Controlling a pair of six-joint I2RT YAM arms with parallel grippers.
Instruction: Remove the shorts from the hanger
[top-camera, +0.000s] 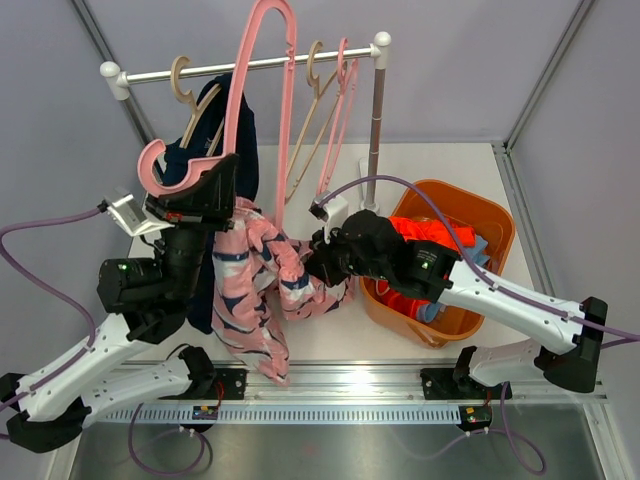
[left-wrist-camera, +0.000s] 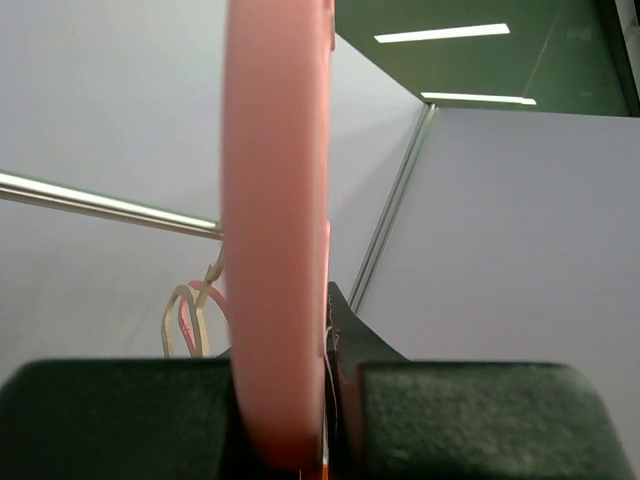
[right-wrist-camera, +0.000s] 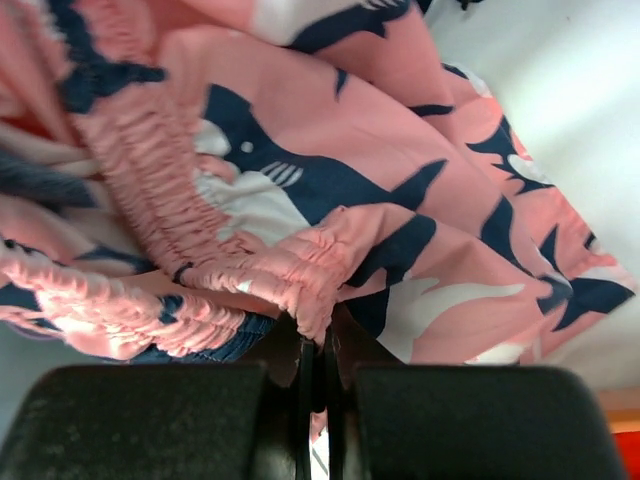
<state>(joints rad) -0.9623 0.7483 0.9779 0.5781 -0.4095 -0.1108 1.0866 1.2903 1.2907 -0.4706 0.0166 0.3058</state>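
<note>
L gripper (top-camera: 222, 172) clamps hanger (left-wrist-camera: 275, 200); R gripper (right-wrist-camera: 318, 372) nips pink shorts (right-wrist-camera: 330, 150) edge

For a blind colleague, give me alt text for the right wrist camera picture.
The right tool, shut, pinches the gathered waistband of the pink shorts with navy shark shapes. Their folds fill nearly the whole view.

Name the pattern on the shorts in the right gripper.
Pink shorts with navy sharks; right wrist view best.
</note>
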